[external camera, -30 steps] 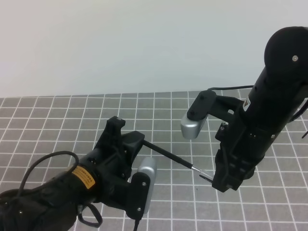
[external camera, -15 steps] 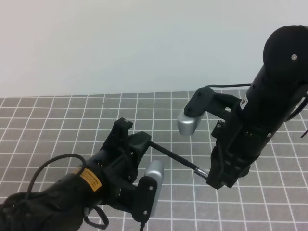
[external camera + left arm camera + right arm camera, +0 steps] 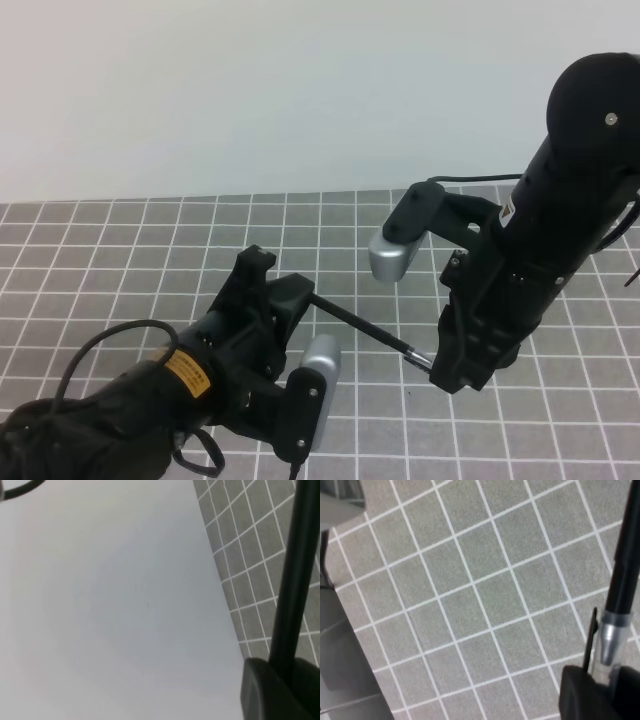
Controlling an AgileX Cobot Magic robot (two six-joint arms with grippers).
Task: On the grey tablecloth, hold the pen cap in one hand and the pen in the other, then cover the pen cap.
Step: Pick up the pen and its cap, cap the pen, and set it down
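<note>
The grey tablecloth [image 3: 120,250] covers the table. My left gripper [image 3: 293,297] is shut on the back end of the black pen [image 3: 360,325], which slants down to the right above the cloth. My right gripper [image 3: 441,366] is shut on the pen cap [image 3: 426,357]. In the right wrist view the pen [image 3: 626,565] points its silvery tip into the mouth of the clear cap [image 3: 593,640], held at my fingers [image 3: 580,695]. In the left wrist view the pen shaft [image 3: 295,575] rises from my fingers [image 3: 265,690].
A plain white wall [image 3: 250,90] stands behind the cloth's far edge. The two silver wrist cameras [image 3: 388,258] [image 3: 318,362] hang close to the pen. The left arm's cable [image 3: 100,340] loops at the lower left.
The left gripper moved right and forward with the pen and the right gripper shifted slightly left, bringing the pen tip to the cap. Nothing visibly moved in the last half second.
</note>
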